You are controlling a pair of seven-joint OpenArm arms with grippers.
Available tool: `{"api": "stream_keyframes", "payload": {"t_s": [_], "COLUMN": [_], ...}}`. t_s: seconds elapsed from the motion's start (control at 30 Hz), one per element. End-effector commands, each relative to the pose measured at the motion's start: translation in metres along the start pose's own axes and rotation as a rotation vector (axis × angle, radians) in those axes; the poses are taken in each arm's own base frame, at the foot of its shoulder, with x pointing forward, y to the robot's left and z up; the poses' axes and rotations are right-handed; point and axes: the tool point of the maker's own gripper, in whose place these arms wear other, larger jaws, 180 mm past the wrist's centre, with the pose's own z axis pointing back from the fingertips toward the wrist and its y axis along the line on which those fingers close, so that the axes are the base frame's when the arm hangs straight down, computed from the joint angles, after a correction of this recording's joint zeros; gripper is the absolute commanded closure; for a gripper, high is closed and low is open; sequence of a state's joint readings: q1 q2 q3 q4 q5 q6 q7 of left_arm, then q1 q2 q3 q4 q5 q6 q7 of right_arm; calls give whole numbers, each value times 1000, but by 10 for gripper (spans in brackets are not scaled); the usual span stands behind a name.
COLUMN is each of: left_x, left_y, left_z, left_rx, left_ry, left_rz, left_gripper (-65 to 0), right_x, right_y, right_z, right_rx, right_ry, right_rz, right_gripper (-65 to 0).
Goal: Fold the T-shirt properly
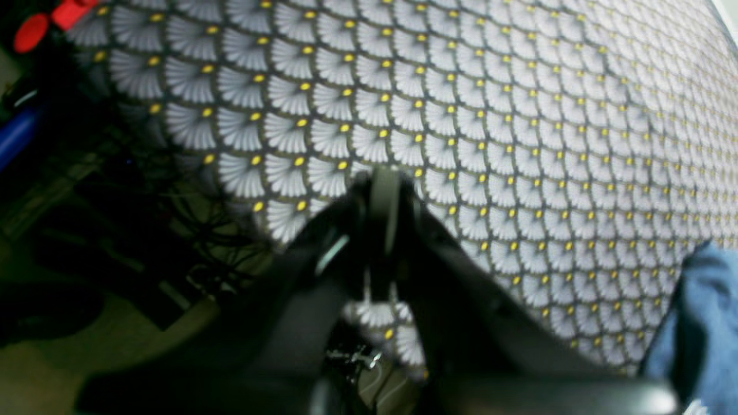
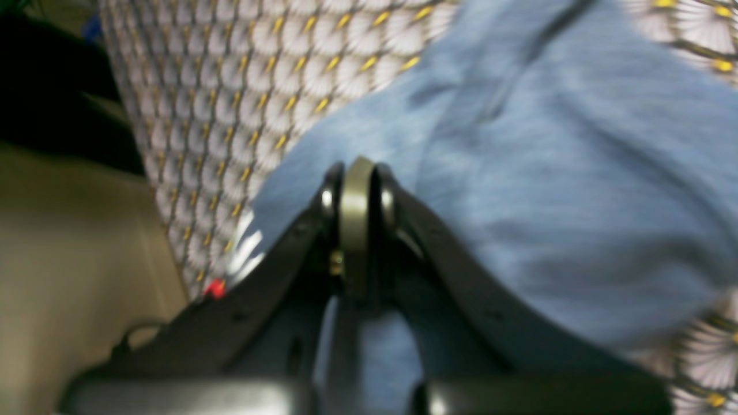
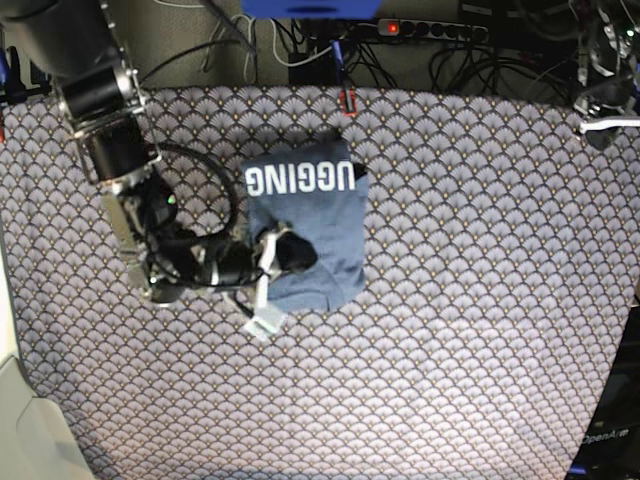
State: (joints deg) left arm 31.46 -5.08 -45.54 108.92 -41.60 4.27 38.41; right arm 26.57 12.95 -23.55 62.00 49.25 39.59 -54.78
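The slate-blue T-shirt [image 3: 318, 225] lies folded into a compact rectangle left of the table's middle, its white lettering [image 3: 300, 178] along the far edge. My right gripper [image 3: 293, 250] hangs over the shirt's near-left part, and the right wrist view shows this gripper [image 2: 357, 173] shut, with the blue cloth [image 2: 548, 173] beneath and no fabric visible between its fingers. My left gripper [image 1: 383, 184] is shut over bare patterned tablecloth [image 1: 461, 115], well away from the shirt. Only a corner of the shirt [image 1: 712, 323] shows at the lower right of the left wrist view.
The fan-scale tablecloth [image 3: 480, 330] covers the whole table. Behind the far edge sit a power strip [image 3: 430, 30] and tangled cables. Part of the left arm [image 3: 603, 105] shows at the far right corner. Floor drops away past the table edge [image 1: 190, 190].
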Motion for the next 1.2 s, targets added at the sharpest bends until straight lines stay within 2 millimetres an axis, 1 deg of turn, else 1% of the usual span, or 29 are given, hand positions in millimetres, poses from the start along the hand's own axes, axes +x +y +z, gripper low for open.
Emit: {"api": "stream_keyframes", "payload": {"t_s": [0.0,0.07,0.13,0.17,0.3,0.4,0.53,0.57,0.6,0.63,0.73,0.8,0.83,0.93,1.0,1.07,1.17], "left_x": [11,10,8,7,7,7,7,7,8,8,14,17,17,12,3,-15,-41], "left_y": [-1,0,2,3,3,3,3,3,3,3,-4,-6,-3,3,4,-1,-4], "left_z": [3,3,4,5,5,5,5,5,7,10,15,16,18,21,24,27,37], "left_rx": [-4,-3,3,5,5,5,4,5,6,6,-9,-14,-10,-6,-18,-67,-120], "left_ry": [-35,-34,-26,-24,-24,-24,-25,-24,-26,-25,-45,-49,-42,-4,38,101,190], "left_rz": [-19,-19,-22,-23,-21,-21,-22,-22,-27,-35,-53,-62,-81,-134,-187,-258,-323], "left_gripper": [-4,-4,-4,-4,-4,-4,-4,-4,-4,-4,-4,-4,-4,-4,-4,-4,-4], "right_x": [21,20,17,12,3,-9,-8,-5,2,7,21,17,15,-4,-25,-42,-71], "right_y": [-8,-27,-40,-45,-51,-52,-52,-52,-51,-52,-46,-47,-47,-46,-39,-24,0], "right_z": [9,18,23,25,22,18,20,23,28,37,57,72,81,106,129,147,170], "right_rx": [-12,-47,-69,-78,-84,-79,-82,-85,-90,-102,-128,-155,-171,-223,-272,-311,-356], "right_ry": [-53,-59,-57,-49,-59,-66,-54,-47,-46,-42,-28,-7,-5,19,12,1,34], "right_rz": [14,-16,-43,-59,-101,-135,-130,-115,-84,-54,43,69,74,86,94,119,154], "right_gripper": [0,0,0,0,0,0,0,0,0,0,0,0,0,0,0,0,0]}}
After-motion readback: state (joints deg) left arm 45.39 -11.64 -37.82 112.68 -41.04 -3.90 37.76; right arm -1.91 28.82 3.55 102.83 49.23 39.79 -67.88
